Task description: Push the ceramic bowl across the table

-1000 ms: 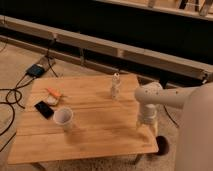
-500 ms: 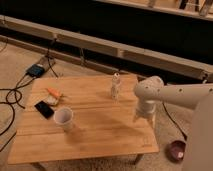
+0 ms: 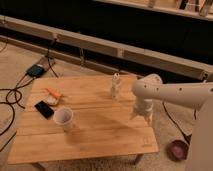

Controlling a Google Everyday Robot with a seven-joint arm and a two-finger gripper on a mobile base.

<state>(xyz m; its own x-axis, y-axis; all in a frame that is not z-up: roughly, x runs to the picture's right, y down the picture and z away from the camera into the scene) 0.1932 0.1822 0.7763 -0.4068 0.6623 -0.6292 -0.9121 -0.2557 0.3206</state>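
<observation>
1. Tabletop (image 3: 100, 132) of light wooden planks is filling the middle of the camera view, sitting low on a pale carpeted floor (image 3: 15, 65) in front of a long dark wall unit.
2. The robot's white arm (image 3: 170, 92) is reaching in from the right, and its hand (image 3: 141, 117) is pointing downward over the right-hand part of the tabletop, near the right edge. The hand is partly open, and it is not seen gripping anything.
3. The ceramic bowl (image 3: 178, 149) is lying on the floor beyond the tabletop's right front corner, well apart from the hand and showing its dark purple inside.
4. A white cup (image 3: 63, 119) is standing upright on the left half of the tabletop, toward the front.
5. A black phone (image 3: 44, 109) is lying flat just left of the cup, near the left edge.
6. A small orange and white object (image 3: 54, 94) is resting behind the phone.
7. A small pale bottle-like object (image 3: 115, 86) is standing toward the back edge, left of the arm's rounded elbow.
8. Black cables (image 3: 10, 97) are trailing over the floor to the left, and a dark box (image 3: 36, 70) is sitting beyond the back left corner.
</observation>
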